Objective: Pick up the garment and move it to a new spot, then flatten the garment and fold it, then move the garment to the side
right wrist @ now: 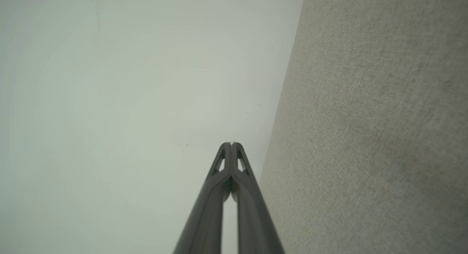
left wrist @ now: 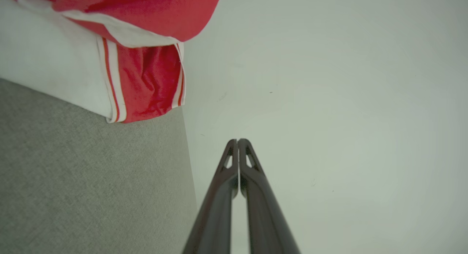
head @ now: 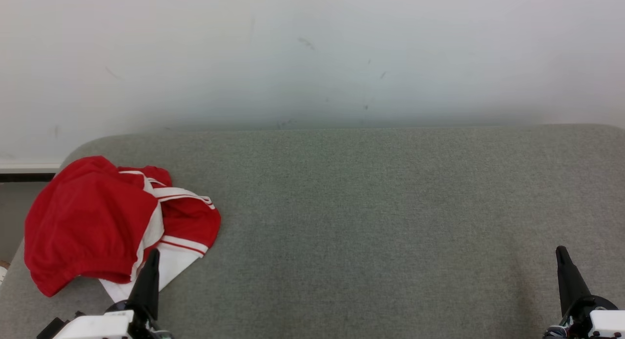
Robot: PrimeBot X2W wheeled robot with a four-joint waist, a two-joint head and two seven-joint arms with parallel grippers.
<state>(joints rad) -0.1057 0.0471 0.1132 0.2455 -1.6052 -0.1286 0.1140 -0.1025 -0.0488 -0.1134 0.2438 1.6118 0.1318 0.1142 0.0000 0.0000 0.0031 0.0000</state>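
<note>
A crumpled red garment (head: 97,222) with white panels and thin red stripes lies in a heap at the left end of the grey cushioned surface (head: 371,222). In the left wrist view the garment (left wrist: 146,74) sits at the upper left on that grey fabric. My left gripper (head: 154,255) is at the lower left, shut and empty, its tip just in front of the garment's white hem. Its fingertips (left wrist: 237,141) meet with nothing between them. My right gripper (head: 562,253) is at the lower right, far from the garment, also shut and empty, its tips (right wrist: 231,144) pressed together.
A pale wall (head: 312,55) rises behind the grey surface's far edge. The surface's rounded left end (head: 73,156) drops off beside a white ledge (head: 29,168). Bare grey fabric stretches from the garment to the right gripper.
</note>
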